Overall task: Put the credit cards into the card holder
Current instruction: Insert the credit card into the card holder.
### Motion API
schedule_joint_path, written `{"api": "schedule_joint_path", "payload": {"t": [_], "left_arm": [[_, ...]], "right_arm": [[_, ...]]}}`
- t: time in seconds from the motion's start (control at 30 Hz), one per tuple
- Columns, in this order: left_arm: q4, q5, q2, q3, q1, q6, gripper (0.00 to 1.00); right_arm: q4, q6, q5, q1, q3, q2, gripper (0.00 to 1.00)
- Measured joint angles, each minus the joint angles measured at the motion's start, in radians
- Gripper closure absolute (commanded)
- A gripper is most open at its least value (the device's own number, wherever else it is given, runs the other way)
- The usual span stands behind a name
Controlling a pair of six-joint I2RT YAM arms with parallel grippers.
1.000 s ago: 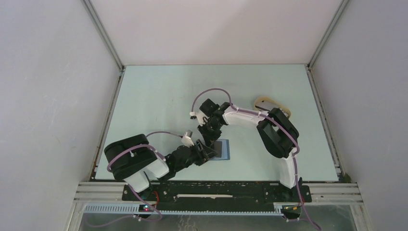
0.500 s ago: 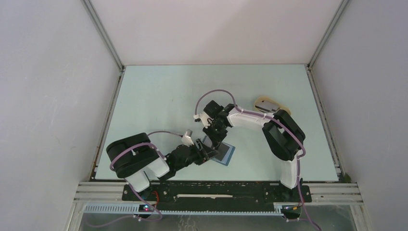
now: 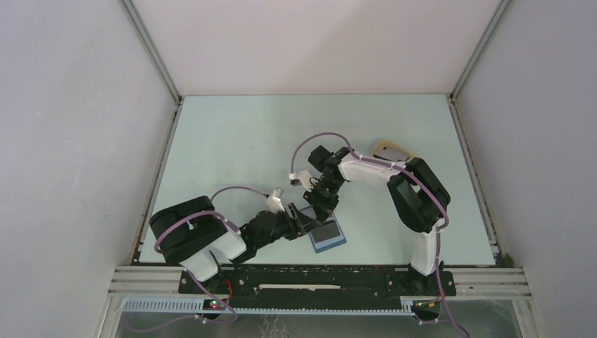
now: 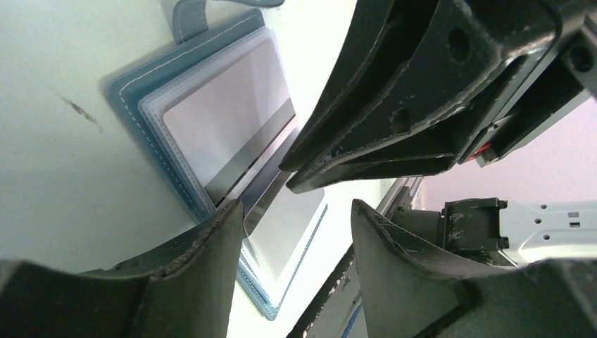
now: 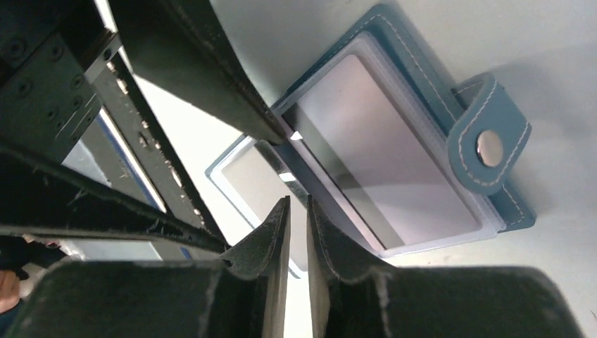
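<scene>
We see the card holder (image 3: pixel 328 236) lying open on the desk (image 3: pixel 232 148), low in the middle of the top view. In its clear sleeve sits 1 pale credit card (image 5: pixel 384 158) with a dark stripe along 1 long edge. The snap strap (image 5: pixel 489 144) sticks out at the right of the right wrist view. A 2nd pale panel shows in the other half of the holder. We cannot tell whether it is a card or a bare sleeve.

The right pincer (image 5: pixel 297 204) has its 2 fingers almost together, with only a thin slit between them, and we make out nothing in that slit. Its tips point down at the holder's middle fold. We cannot tell whether they touch it.

The left pincer (image 4: pixel 296 208) stands with its fingers well apart and grips nothing. The holder's near edge shows in the gap between them.

In the top view the holder lies just to the lower right of the left pincer and directly under the right one. A beige tray (image 3: pixel 387 146) at the upper right is half hidden behind the right arm.
</scene>
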Motion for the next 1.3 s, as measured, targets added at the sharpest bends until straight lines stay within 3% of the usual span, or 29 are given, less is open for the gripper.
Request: {"api": "schedule_joint_path", "payload": {"t": [0.3, 0.47, 0.57, 0.67, 0.77, 0.9, 1.07, 1.17, 1.3], "left_arm": [[-0.060, 0.015, -0.111, 0.000, 0.002, 0.143, 0.38], [-0.172, 0.011, -0.295, 0.000, 0.003, 0.279, 0.39], [-0.257, -0.004, -0.431, 0.000, 0.003, 0.389, 0.38], [-0.369, -0.032, -0.571, 0.004, 0.004, 0.517, 0.28], [-0.473, -0.062, -0.645, 0.033, 0.012, 0.599, 0.30], [-0.556, -0.028, -0.630, 0.079, 0.044, 0.648, 0.55], [-0.596, 0.094, -0.449, 0.162, 0.093, 0.648, 0.86], [-0.601, 0.161, -0.331, 0.216, 0.109, 0.635, 0.96], [-0.614, 0.226, -0.189, 0.299, 0.116, 0.624, 0.99]], "right_arm": [[-0.070, -0.106, -0.173, -0.158, -0.002, -0.143, 0.76], [-0.071, -0.201, -0.261, -0.272, -0.065, -0.366, 0.70], [-0.028, -0.277, -0.299, -0.277, -0.170, -0.539, 0.66], [0.014, -0.440, -0.361, -0.247, -0.318, -0.715, 0.62], [-0.017, -0.726, -0.395, -0.200, -0.452, -0.800, 0.75], [-0.009, -0.877, -0.330, -0.124, -0.519, -0.750, 0.87], [0.078, -0.918, -0.169, 0.029, -0.536, -0.674, 0.95], [0.108, -0.928, -0.099, 0.090, -0.536, -0.615, 0.96], [0.141, -0.930, -0.015, 0.148, -0.536, -0.549, 0.96]]}}
